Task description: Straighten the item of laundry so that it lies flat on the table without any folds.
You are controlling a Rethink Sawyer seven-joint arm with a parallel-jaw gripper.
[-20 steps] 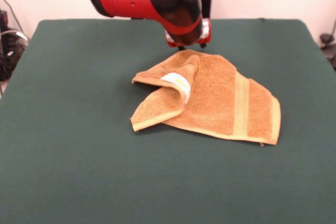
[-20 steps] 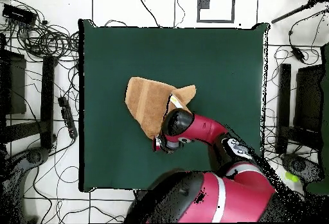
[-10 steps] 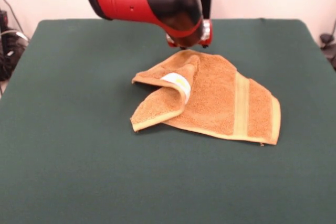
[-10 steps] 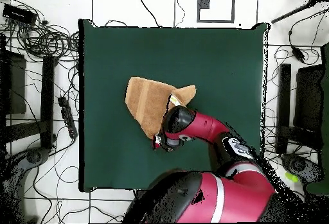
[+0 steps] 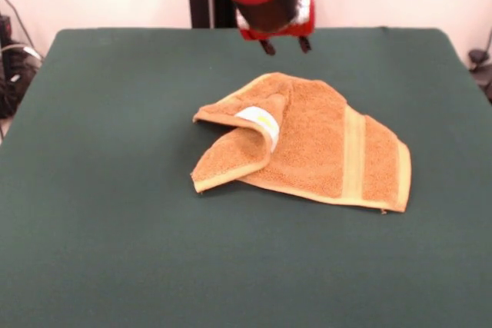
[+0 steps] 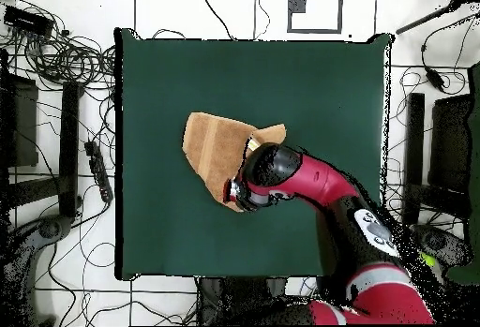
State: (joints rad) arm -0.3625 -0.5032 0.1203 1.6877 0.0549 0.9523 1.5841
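hovering clear above the folded golden-orange terry-cloth towel (image 5: 307, 142) on the dark green cloth-covered bench (image 5: 115, 251), the claw (image 5: 284, 44) hangs with prongs apart, holding nothing, seemingly poised to choose a corner.

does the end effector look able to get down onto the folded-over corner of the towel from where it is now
Probably yes. The end effector hangs open above the towel's far edge, touching nothing, and the folded corner lies exposed on the table with nothing over it.
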